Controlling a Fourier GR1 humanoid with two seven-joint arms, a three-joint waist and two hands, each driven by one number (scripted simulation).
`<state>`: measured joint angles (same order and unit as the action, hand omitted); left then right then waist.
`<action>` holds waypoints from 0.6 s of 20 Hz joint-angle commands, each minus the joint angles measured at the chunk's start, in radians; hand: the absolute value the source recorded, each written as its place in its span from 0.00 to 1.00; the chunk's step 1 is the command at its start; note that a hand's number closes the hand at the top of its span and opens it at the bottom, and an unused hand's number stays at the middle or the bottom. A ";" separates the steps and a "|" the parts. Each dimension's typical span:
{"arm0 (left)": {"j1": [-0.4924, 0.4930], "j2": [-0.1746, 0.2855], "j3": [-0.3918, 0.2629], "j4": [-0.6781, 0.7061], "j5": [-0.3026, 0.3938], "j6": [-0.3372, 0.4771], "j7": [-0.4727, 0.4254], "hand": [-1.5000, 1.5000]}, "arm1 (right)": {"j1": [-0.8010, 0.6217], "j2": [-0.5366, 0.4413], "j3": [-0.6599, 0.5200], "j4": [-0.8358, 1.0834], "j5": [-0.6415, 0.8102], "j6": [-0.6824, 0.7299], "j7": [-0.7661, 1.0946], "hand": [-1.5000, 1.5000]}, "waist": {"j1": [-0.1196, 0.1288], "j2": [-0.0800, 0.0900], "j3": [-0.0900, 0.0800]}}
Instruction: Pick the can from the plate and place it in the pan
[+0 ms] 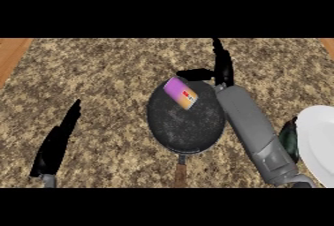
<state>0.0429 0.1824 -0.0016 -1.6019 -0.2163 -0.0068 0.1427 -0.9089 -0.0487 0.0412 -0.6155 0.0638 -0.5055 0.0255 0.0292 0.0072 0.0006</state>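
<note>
A purple and orange can (180, 92) lies tilted inside the dark round pan (186, 126), near the pan's far rim. My right hand (222, 66) is just beyond and to the right of the can, fingers straight and pointing away, thumb stretched left above the can; it holds nothing. The white plate (320, 141) shows at the right edge with nothing on its visible part. My left hand (58, 139) rests open at the lower left, fingers up.
The pan's brown handle (180, 174) points toward the near edge. A dark green object (289, 139) lies between my right forearm and the plate. Wooden strips (13, 53) border the speckled counter at both far corners.
</note>
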 commanded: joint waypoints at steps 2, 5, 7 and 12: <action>-0.060 -0.002 0.038 0.082 -0.008 0.024 -0.016 0.50 | 0.094 -0.068 -0.098 -0.028 -0.075 0.046 -0.126 0.00 | -0.027 -0.003 0.000; 0.058 0.003 0.013 -0.050 0.009 -0.010 0.007 0.50 | 0.147 -0.204 -0.117 -0.096 -0.079 0.128 -0.145 0.00 | -0.025 -0.008 0.000; -0.020 0.035 0.064 -0.015 0.042 -0.036 0.041 0.50 | 0.184 -0.237 -0.143 -0.075 -0.098 0.186 -0.205 0.00 | -0.025 -0.005 0.000; 0.102 -0.012 0.013 -0.017 -0.011 -0.002 -0.070 0.50 | 0.320 -0.350 -0.162 -0.206 -0.117 0.290 -0.200 0.00 | -0.028 -0.008 -0.001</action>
<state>0.0933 0.1822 0.0247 -1.6058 -0.2127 -0.0113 0.1077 -0.6541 -0.3217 -0.0859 -0.7825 -0.0312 -0.2879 -0.1428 -0.0021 -0.0016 0.0001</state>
